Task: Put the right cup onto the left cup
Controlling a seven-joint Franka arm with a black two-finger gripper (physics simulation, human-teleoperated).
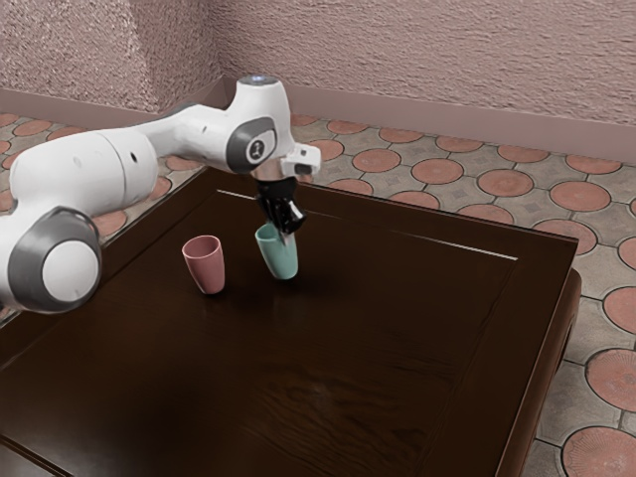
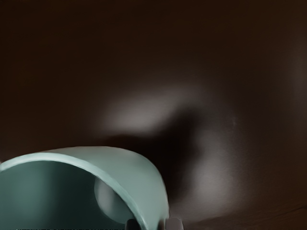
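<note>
A pale teal, smooth tapering cup [image 1: 278,256] is clamped in the jaws of the black two-finger gripper [image 1: 288,227], pinched by its wall: one jaw is inside the rim, the other against the outer side. In the exterior view the cup leans, its mouth towards the exterior view's left and its base towards the right. Whether its base touches the dark brown wooden counter [image 1: 348,348] I cannot tell.

A dusty-pink tapering cup [image 1: 207,268] of similar shape stands mouth up on the counter, near the teal one and apart from it, on the exterior view's left. It is the closest neighbour to the held cup, with a narrow strip of counter between them. The white and grey arm [image 1: 119,164] reaches in from the exterior view's left, passing above and behind the pink cup.

Beyond the counter's edge lies a floor [image 1: 437,172] of round terracotta-coloured tiles set in grey, and behind that a rough pinkish wall [image 1: 427,60] with a plain skirting board [image 1: 447,130].
</note>
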